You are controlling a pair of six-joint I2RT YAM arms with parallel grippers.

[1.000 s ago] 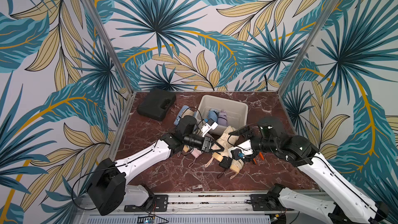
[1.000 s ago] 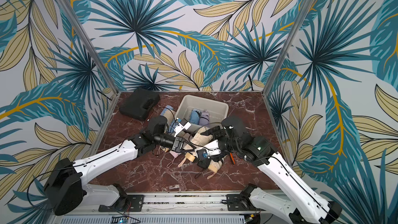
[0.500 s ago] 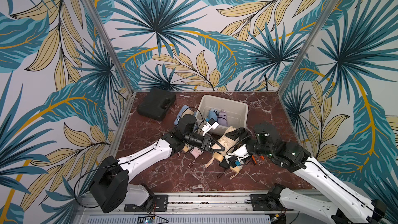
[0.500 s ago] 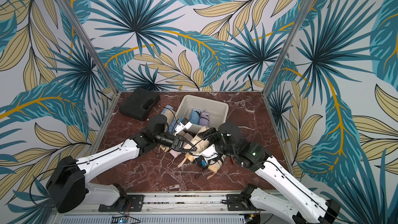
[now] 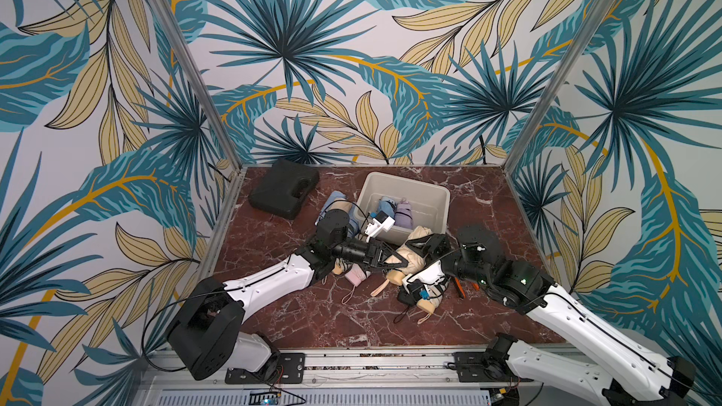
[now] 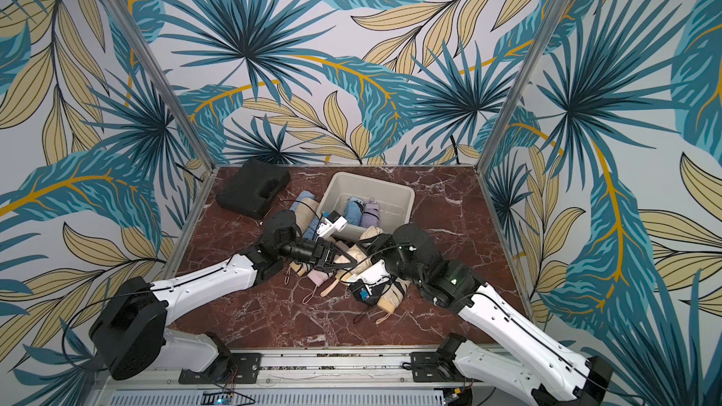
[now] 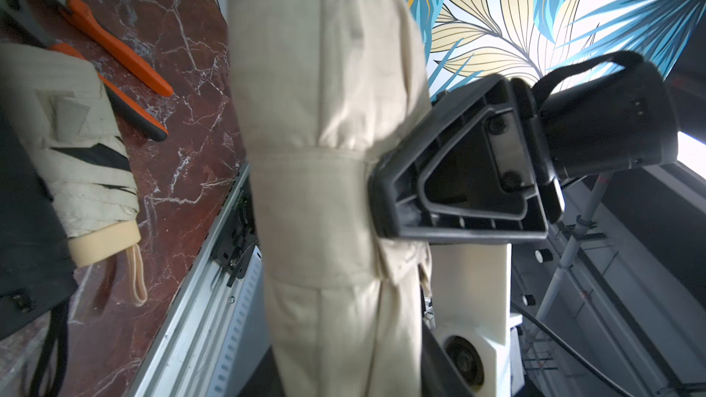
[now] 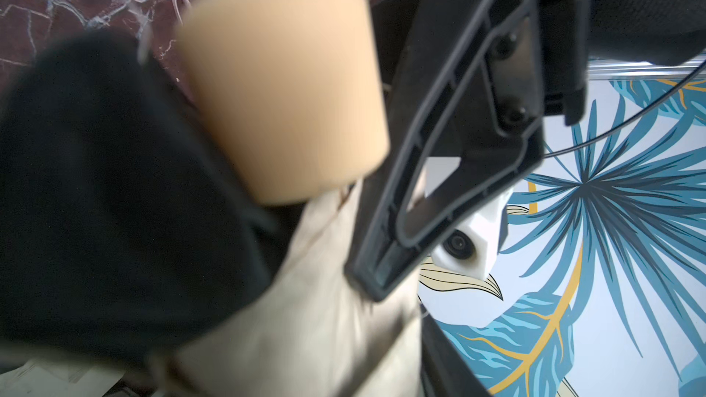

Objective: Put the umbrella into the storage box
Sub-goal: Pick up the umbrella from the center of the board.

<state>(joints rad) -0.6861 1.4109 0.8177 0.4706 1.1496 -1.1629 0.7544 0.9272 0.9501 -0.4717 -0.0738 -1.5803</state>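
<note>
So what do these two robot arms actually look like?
The left arm and right arm have smooth white shells with chunky black rounded joints, and thin black cables loop alongside. The left gripper and right gripper are black, with hollow triangular frame fingers, each carrying a small white camera block.
</note>
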